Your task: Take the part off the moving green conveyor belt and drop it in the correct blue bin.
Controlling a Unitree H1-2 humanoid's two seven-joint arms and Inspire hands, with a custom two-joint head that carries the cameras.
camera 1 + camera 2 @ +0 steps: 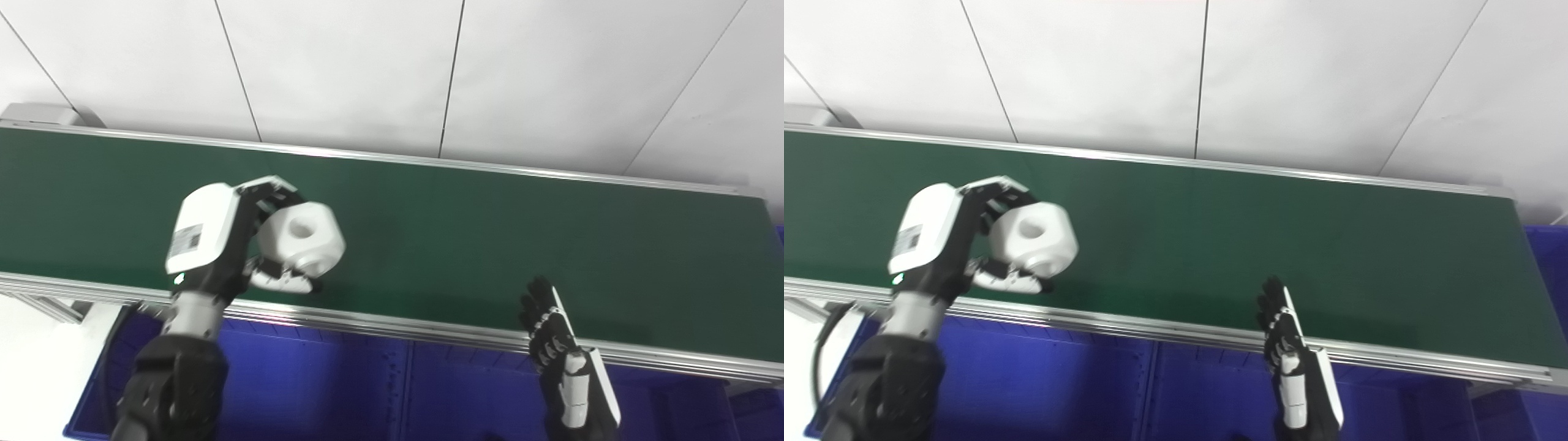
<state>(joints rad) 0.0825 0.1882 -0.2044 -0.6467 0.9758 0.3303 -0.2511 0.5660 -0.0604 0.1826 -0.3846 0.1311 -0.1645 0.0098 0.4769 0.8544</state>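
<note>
White holed part (301,237): gripped by left hand (211,242), above green conveyor belt (490,239). Right hand (554,340): fingers extended, empty, over blue bins (343,392).

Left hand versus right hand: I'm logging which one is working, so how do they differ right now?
The left hand is closed around the white part over the green belt; the right hand holds nothing. The left faces sideways; the right points upward, fingers straight, at the belt's near rail. Both are black and white.
</note>
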